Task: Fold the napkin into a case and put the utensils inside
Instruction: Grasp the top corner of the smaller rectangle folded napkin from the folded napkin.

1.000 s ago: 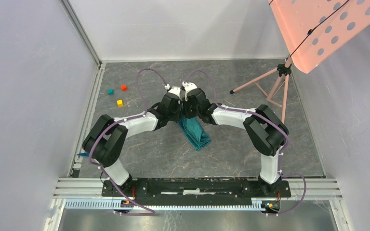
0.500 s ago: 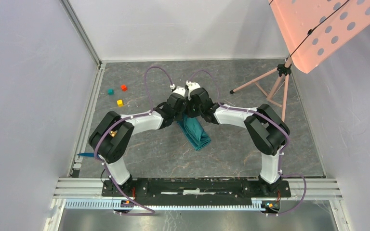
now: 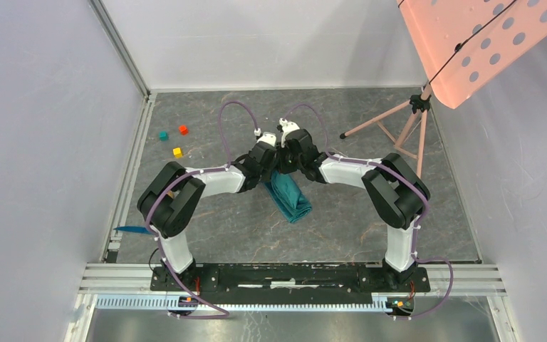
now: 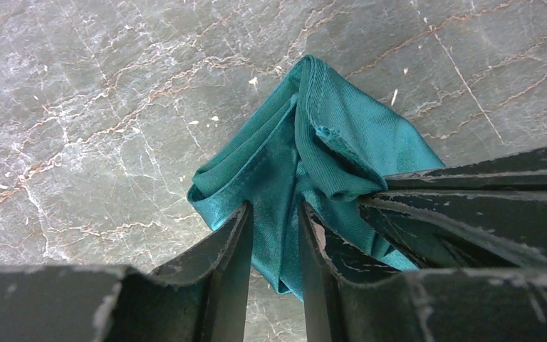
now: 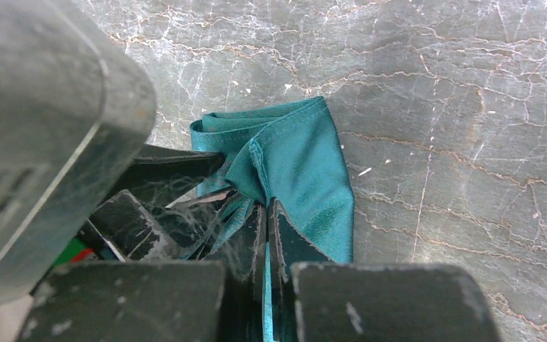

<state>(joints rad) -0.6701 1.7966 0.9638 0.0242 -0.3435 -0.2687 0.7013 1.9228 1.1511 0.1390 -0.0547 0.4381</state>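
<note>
The teal napkin (image 3: 293,201) is folded into a long narrow strip, case-like, running from the grippers toward the near right. Its far end is bunched and lifted off the table. My left gripper (image 4: 274,208) is partly open over the napkin (image 4: 327,135), with nothing held between its jaws yet. My right gripper (image 5: 266,205) is shut on a thin edge of the napkin (image 5: 299,160). Seen from above, the left gripper (image 3: 268,168) and right gripper (image 3: 287,165) meet over that end. A slim blue utensil (image 3: 132,229) lies by the left rail, behind the left arm.
Three small cubes, teal (image 3: 163,135), red (image 3: 183,130) and yellow (image 3: 177,152), sit at the far left. A pink tripod stand (image 3: 399,128) with a perforated pink panel (image 3: 470,43) occupies the far right. Walls enclose the marble table (image 3: 342,228).
Both wrists have shifted slightly to the right. The left arm's elbow has swung rightward. The strip's near end has stayed in place.
</note>
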